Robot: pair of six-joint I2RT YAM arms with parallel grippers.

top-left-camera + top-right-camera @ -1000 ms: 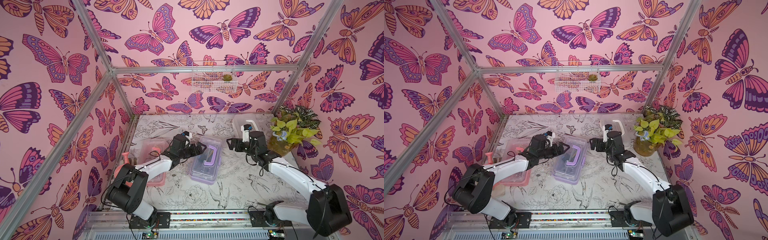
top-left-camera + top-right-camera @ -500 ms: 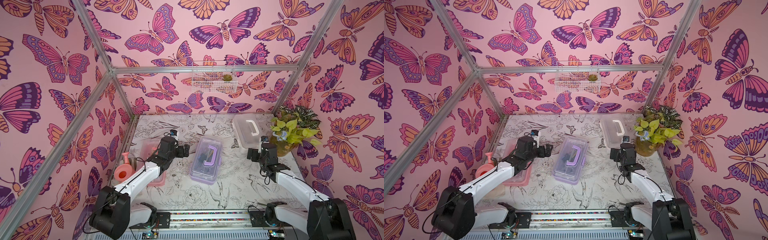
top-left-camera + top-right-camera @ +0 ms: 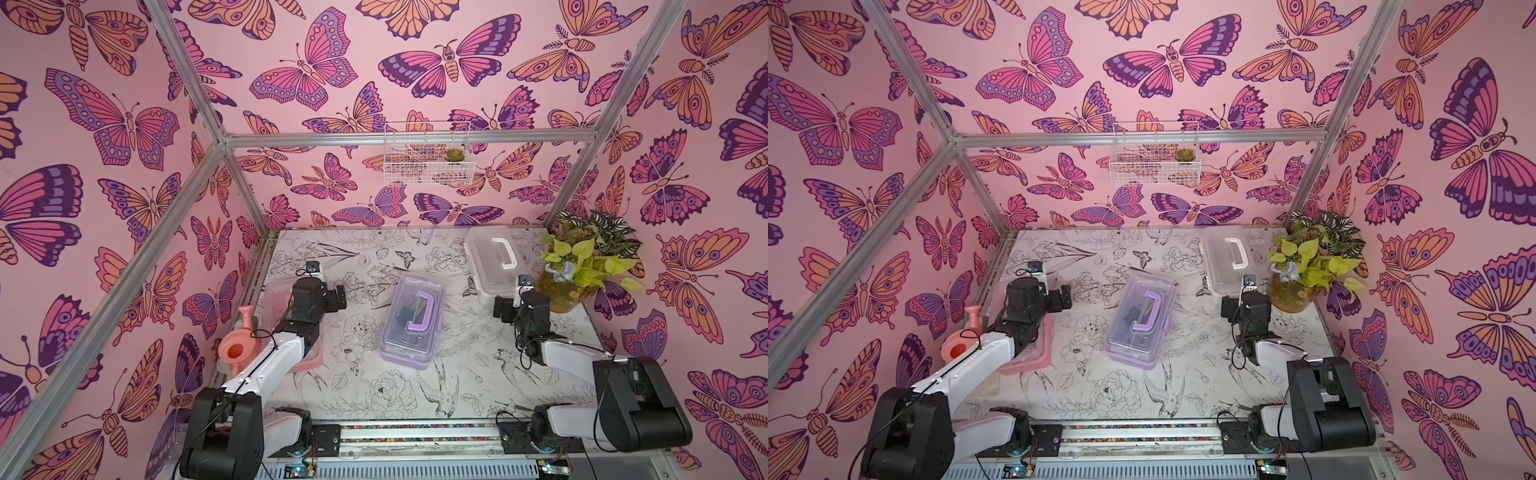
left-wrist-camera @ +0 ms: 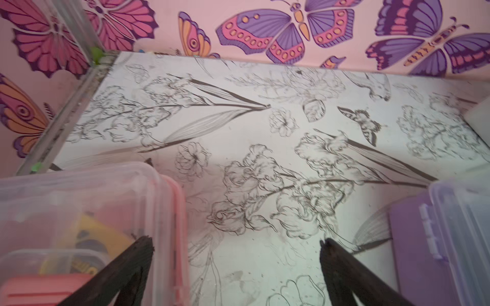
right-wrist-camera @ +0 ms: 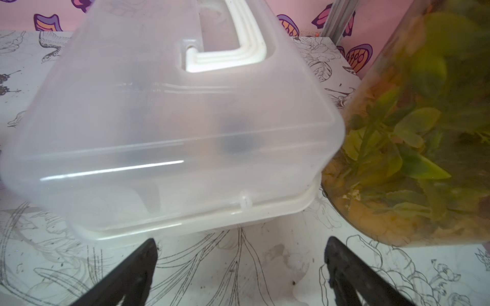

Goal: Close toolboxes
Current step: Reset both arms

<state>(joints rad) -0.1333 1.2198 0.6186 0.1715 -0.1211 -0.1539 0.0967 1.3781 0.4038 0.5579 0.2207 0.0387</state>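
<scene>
Driving this one remotely, here's what I'm seeing. The purple toolbox (image 3: pixel 411 322) is sitting in the middle of the worktop (image 3: pixel 374 249), turned a bit off square. Its clear lid is lying down over the base with the purple handle on top. The white toolbox (image 3: pixel 492 259) is sitting toward the far right corner, lid down too, just beside the potted plant (image 3: pixel 582 266) that's taking up that corner. The pink toolbox (image 4: pixel 79 212) is lying along the left edge, mostly hiding under my left arm (image 3: pixel 274 357) in both top views. The left wrist view is showing its clear lid sitting over the pink rim, with something yellow inside. Whether any of the latches are snapped, I can't tell.

The left gripper (image 4: pixel 236 243) is hanging over the pink toolbox's far right corner with its jaws spread wide and nothing between them. One finger (image 4: pixel 138 254) is showing over the lid, the other over bare worktop. Touching or not, I can't tell. The right gripper (image 5: pixel 241 243) is spread wide as well, gripping nothing. It's pointing at the near end of the white toolbox and sitting just short of it. A pink watering can (image 3: pixel 239 345) is standing at the left edge, beside the pink toolbox.
</scene>
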